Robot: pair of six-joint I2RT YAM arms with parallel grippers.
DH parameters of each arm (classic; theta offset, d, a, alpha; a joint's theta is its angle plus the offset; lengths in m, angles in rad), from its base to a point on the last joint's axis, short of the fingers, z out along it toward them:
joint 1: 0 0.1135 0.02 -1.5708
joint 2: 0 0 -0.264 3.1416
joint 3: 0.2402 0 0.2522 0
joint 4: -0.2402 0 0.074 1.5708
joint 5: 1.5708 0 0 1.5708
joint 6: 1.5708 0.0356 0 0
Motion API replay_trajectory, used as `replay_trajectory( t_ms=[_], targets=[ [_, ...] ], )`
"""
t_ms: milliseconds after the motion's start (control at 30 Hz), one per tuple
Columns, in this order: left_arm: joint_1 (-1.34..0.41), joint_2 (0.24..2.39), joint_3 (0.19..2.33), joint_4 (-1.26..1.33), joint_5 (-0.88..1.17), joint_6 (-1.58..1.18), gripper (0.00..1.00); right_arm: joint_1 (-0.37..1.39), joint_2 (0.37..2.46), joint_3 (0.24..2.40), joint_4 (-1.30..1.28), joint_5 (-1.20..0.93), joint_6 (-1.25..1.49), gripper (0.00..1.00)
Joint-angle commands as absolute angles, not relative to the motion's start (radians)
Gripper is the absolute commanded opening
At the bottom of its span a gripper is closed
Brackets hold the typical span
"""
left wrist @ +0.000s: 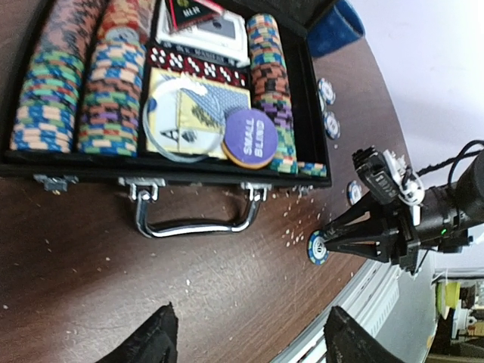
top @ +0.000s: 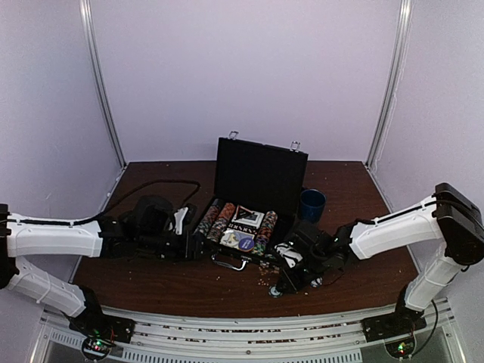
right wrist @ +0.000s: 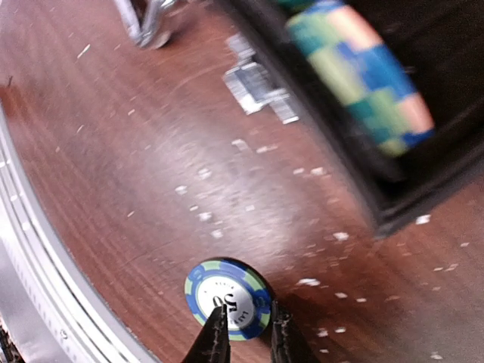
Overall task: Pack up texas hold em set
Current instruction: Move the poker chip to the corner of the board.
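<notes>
The black case (top: pixel 261 178) lies open mid-table, lid upright. Its tray (left wrist: pixel 76 165) holds rows of striped chips (left wrist: pixel 113 91), card decks (left wrist: pixel 198 110), a strip of red dice (left wrist: pixel 200 64) and a purple "small blind" disc (left wrist: pixel 250 138). My right gripper (right wrist: pixel 246 318) is nearly shut at the edge of a blue poker chip (right wrist: pixel 227 296), which lies flat on the table near the front edge, right of the silver handle (left wrist: pixel 197 224). My left gripper (left wrist: pixel 249 314) hangs open over bare wood in front of the handle, holding nothing.
Loose chips (left wrist: pixel 331 125) lie on the table just right of the case. A dark blue cup (top: pixel 311 203) stands at the case's back right corner. White crumbs dot the wood. The table's metal front rail (right wrist: pixel 30 249) runs close to the chip at my right gripper.
</notes>
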State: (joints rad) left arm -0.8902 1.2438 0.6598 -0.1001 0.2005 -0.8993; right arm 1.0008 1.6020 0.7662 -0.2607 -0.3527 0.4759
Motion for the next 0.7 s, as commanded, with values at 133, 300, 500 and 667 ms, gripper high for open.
replay_trajectory(
  t_ms=[133,300,500,667],
  targets=[
    [-0.979,1.338,0.685,-0.035,0.208,-0.875,0.69,1.059,1.632,0.719,-0.264,-0.388,0.507,0.18],
    [-1.044,1.402,0.711,0.001,0.210,-0.862,0.63,1.083,1.630,0.719,-0.260,-0.348,0.537,0.17],
    [-1.086,1.494,0.754,0.073,0.235,-0.854,0.63,1.063,1.562,0.717,-0.265,-0.261,0.606,0.23],
    [-1.089,1.584,0.810,0.112,0.262,-0.842,0.60,1.018,1.561,0.714,-0.221,-0.297,0.615,0.25]
  ],
)
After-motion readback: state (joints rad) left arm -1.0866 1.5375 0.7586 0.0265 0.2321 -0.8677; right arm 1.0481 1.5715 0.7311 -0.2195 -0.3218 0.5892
